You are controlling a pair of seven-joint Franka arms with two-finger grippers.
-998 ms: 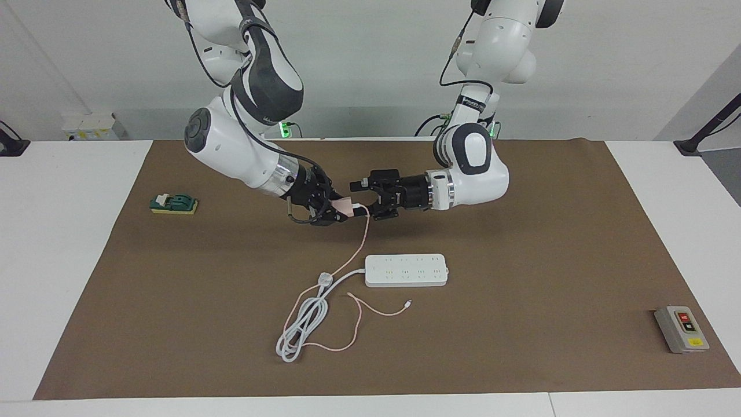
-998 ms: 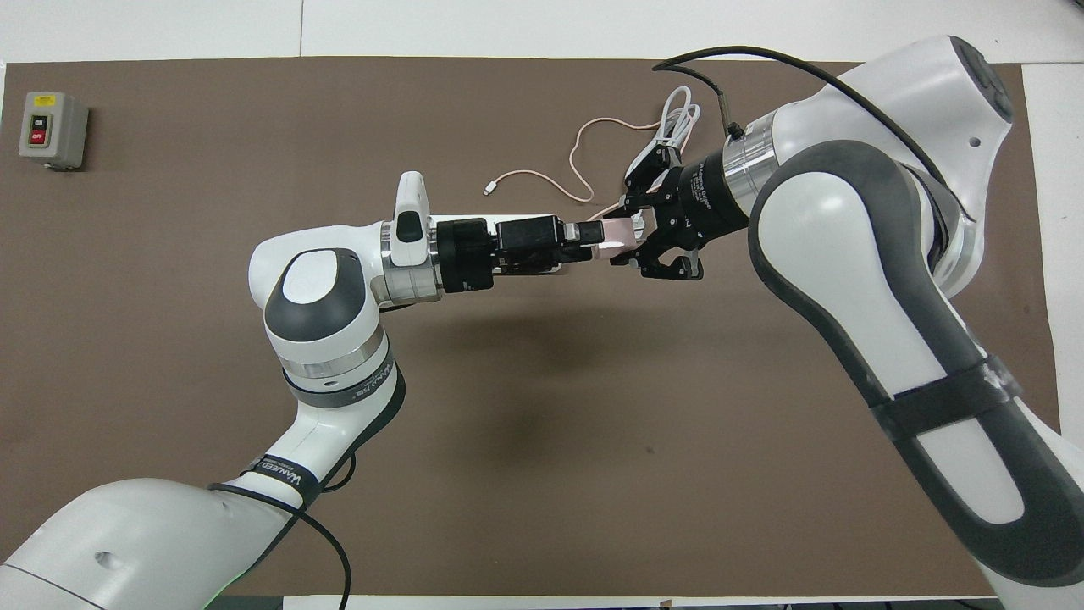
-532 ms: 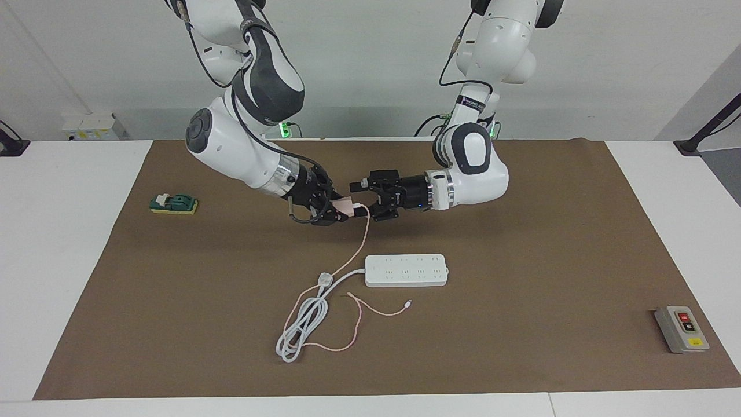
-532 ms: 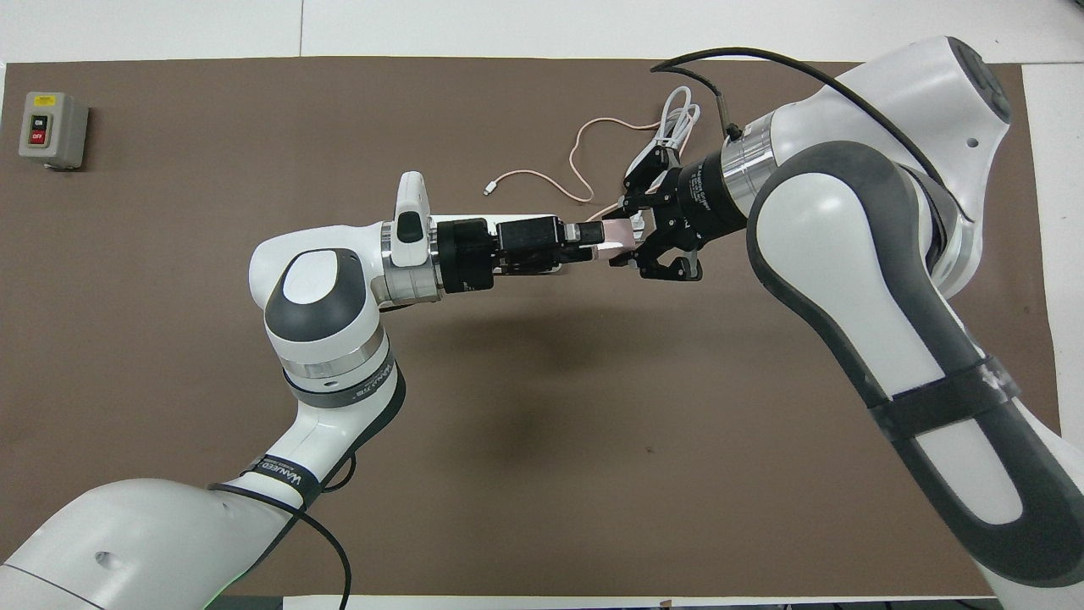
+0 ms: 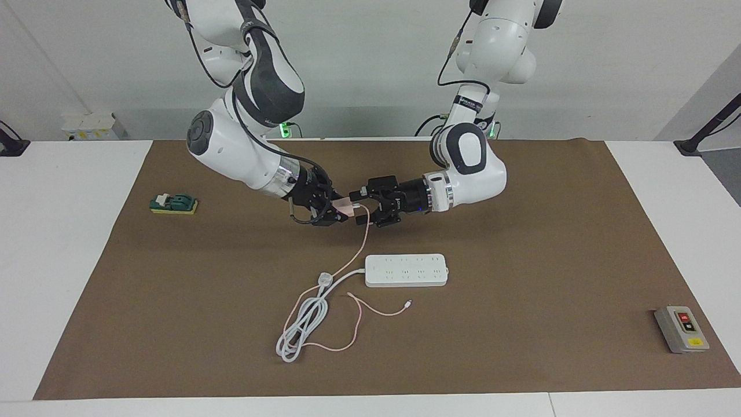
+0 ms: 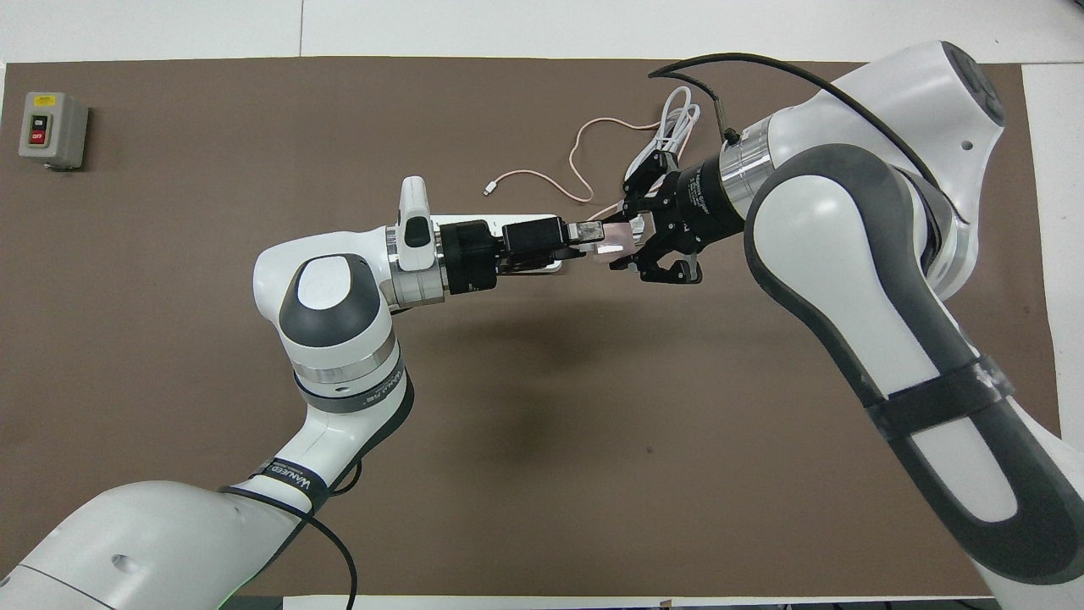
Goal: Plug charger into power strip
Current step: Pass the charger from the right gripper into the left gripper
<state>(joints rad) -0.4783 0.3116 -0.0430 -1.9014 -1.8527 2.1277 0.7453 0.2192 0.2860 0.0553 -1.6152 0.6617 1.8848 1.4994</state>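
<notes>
The pale pink charger (image 5: pixel 345 204) (image 6: pixel 613 238) hangs in the air over the brown mat, with my right gripper (image 5: pixel 340 208) (image 6: pixel 628 242) shut on it. Its thin pink cable (image 5: pixel 365 237) drops to the table and ends loose farther from the robots than the power strip. My left gripper (image 5: pixel 361 207) (image 6: pixel 593 235) is open, and its fingers straddle the charger's cable end. The white power strip (image 5: pixel 406 270) lies flat on the mat, farther from the robots than both grippers. In the overhead view my left arm hides most of it, leaving an edge (image 6: pixel 525 218) showing.
The strip's thick white cord (image 5: pixel 301 327) lies coiled toward the right arm's end. A grey switch box (image 5: pixel 682 329) (image 6: pixel 52 129) sits at the left arm's end of the mat. A small green block (image 5: pixel 173 204) sits at the right arm's end.
My left gripper has slid a little toward the right gripper, so its open fingers now reach around the charger's end. The right gripper has kept hold and barely moved.
</notes>
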